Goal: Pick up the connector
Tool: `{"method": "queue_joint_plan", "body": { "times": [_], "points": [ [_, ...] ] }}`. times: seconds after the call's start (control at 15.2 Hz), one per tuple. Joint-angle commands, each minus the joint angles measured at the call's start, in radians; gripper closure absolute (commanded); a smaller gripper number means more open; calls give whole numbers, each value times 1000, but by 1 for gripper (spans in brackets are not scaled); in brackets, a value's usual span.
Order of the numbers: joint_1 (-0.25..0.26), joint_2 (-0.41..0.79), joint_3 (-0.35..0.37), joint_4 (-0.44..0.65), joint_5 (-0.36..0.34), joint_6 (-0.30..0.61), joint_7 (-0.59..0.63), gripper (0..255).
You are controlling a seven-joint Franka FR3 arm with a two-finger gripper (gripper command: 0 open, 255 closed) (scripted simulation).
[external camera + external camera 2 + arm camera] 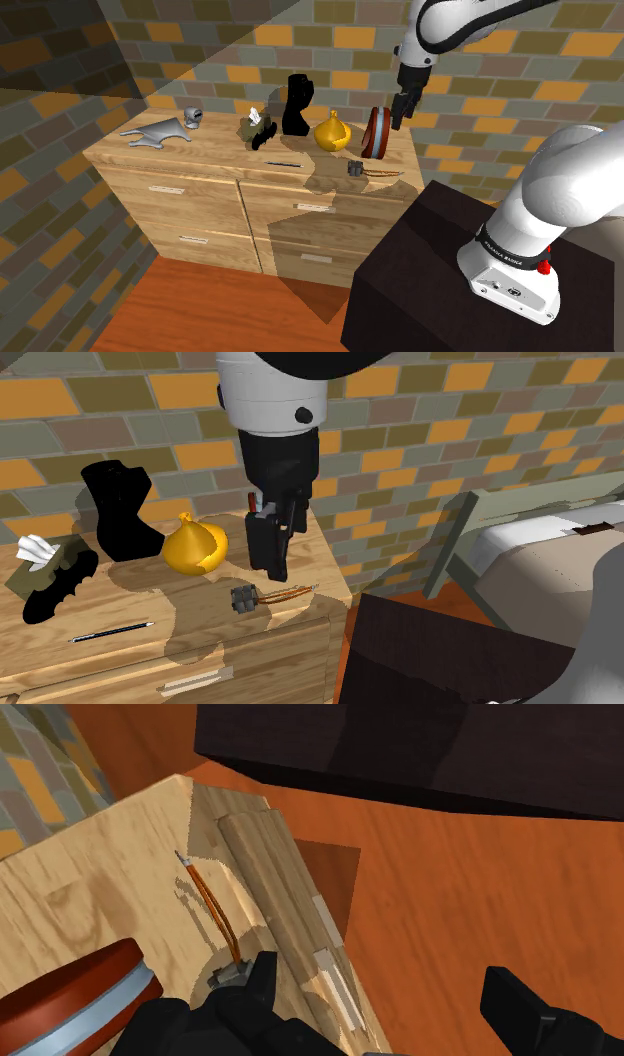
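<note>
The connector (353,169) is a small dark grey block with thin orange wires (384,174) trailing from it. It lies near the front right corner of the wooden dresser top (210,160). In the second exterior view the connector (241,598) rests just below and in front of my gripper (272,564), which hangs above the dresser. My gripper (398,120) is open and holds nothing. In the wrist view the connector (230,973) lies beside one black finger (262,986), outside the gap of the gripper (385,1004), with its orange wire (215,909) running away from it.
A red round disc (376,132) leans right by the gripper. A yellow pot (331,132), a black boot-shaped object (297,105), a black bat-shaped piece (262,139), a pen (283,162) and grey items (160,132) share the top. The dark stand (440,270) is close by.
</note>
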Motion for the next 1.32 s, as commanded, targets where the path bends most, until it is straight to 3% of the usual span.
{"method": "queue_joint_plan", "body": {
  "times": [0.0,0.59,0.92,1.25],
  "points": [
    [3,64,-25,-12,-13,75,-49,0],
    [24,416,-136,13,-6,392,-295,0],
    [28,646,-160,84,85,540,-473,0],
    [-24,873,-113,191,195,649,-652,0]
  ]
}}
